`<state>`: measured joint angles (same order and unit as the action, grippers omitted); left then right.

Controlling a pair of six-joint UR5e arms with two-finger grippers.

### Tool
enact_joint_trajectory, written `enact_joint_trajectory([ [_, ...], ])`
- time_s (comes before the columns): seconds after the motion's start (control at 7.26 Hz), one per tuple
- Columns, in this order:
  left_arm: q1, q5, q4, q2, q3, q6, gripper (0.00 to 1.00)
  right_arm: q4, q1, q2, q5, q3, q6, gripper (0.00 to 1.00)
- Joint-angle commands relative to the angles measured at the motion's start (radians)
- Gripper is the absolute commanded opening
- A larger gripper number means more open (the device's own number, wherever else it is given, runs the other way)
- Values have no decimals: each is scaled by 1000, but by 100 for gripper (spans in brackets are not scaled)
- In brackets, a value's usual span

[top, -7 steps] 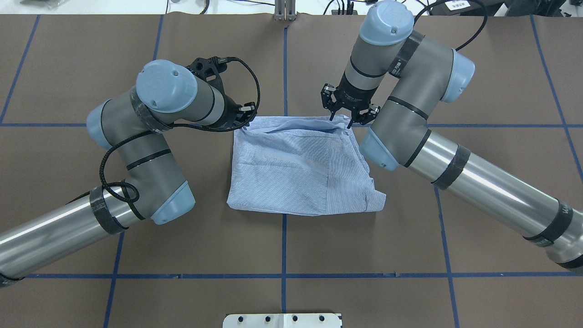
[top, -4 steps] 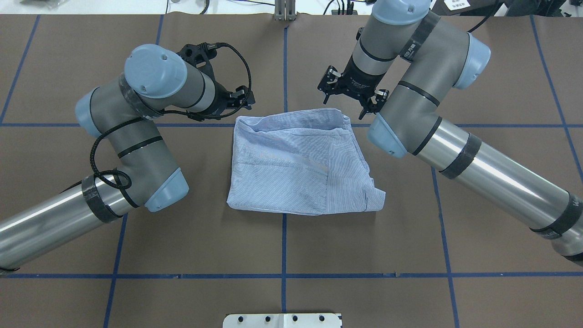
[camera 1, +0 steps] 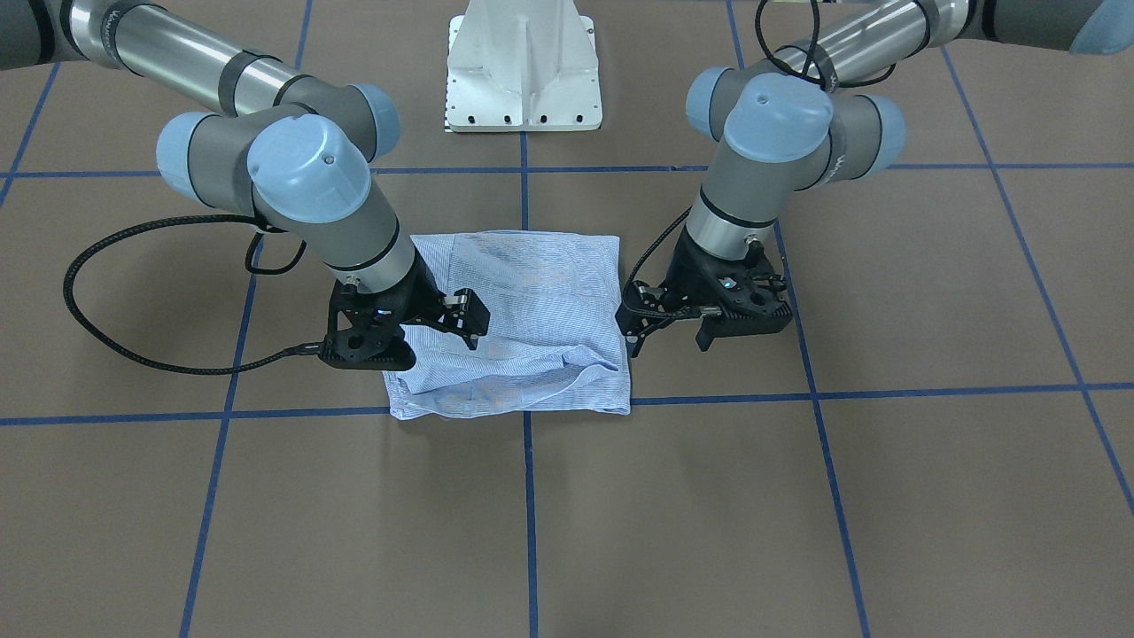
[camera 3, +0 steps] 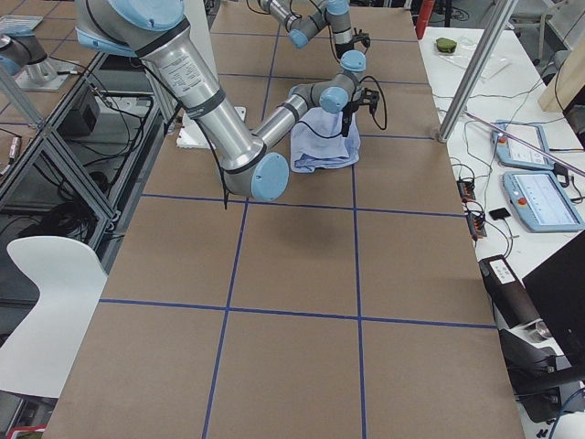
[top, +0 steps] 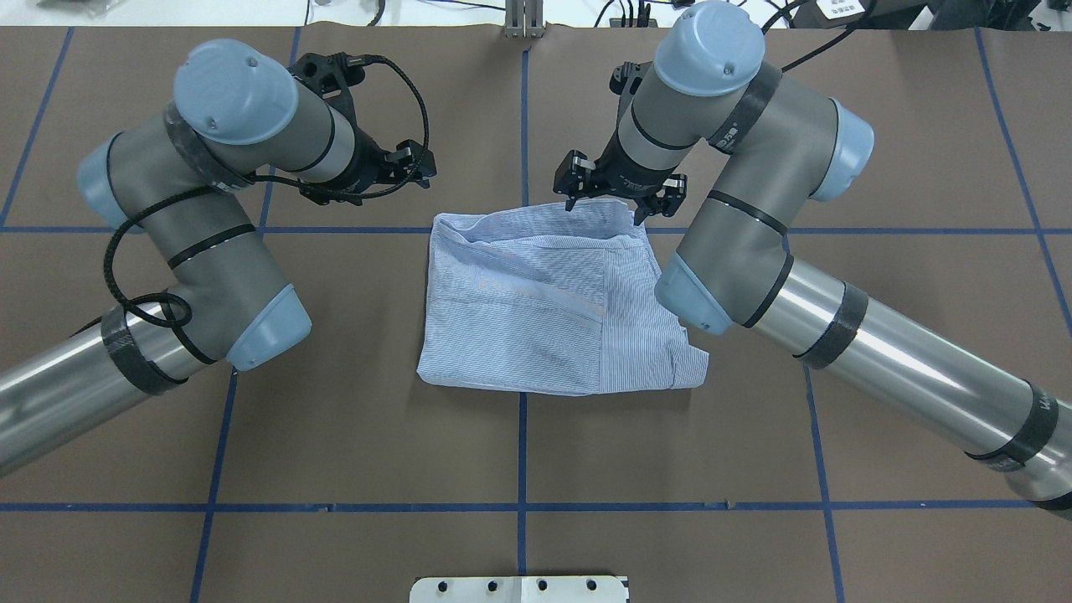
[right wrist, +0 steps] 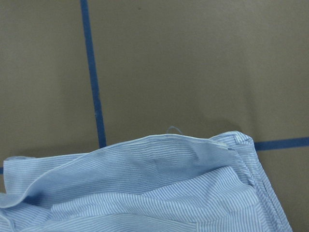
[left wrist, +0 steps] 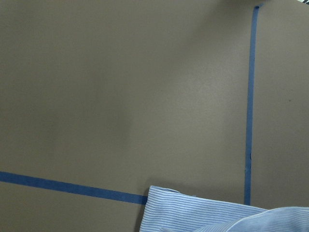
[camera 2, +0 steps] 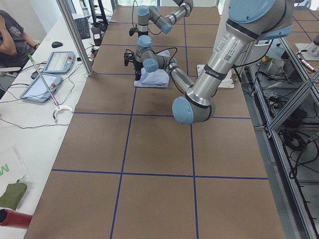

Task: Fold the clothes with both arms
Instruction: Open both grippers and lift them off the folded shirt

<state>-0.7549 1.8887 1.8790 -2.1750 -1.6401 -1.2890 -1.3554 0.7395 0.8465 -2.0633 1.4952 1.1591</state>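
Blue-striped shirt (top: 536, 318), loose edge far side

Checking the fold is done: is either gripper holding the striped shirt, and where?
Nothing held. The light-blue striped shirt lies free; left gripper and right gripper are open.

Brown table (top: 335, 419), gridded with blue tape (top: 521, 461), carries the folded shirt (top: 536, 310)
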Motion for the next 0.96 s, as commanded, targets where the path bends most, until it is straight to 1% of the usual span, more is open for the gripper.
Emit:
enact_joint_trajectory([
  [0.0,-9,3,-12,37,-50,27,100,117,-11,49,72,-13,-229,100],
  [0.14,-9,3,-12,40,-50,27,100,130,-24,55,72,-24,-245,100],
  [0.28,-9,3,-12,46,-49,27,100,133,-55,57,90,-24,-243,100],
  [0.55,-9,3,-12,52,-50,25,100,171,-100,60,181,-29,-243,100],
  [0.83,-9,3,-12,52,-50,22,100,173,-123,54,231,-50,-237,88],
])
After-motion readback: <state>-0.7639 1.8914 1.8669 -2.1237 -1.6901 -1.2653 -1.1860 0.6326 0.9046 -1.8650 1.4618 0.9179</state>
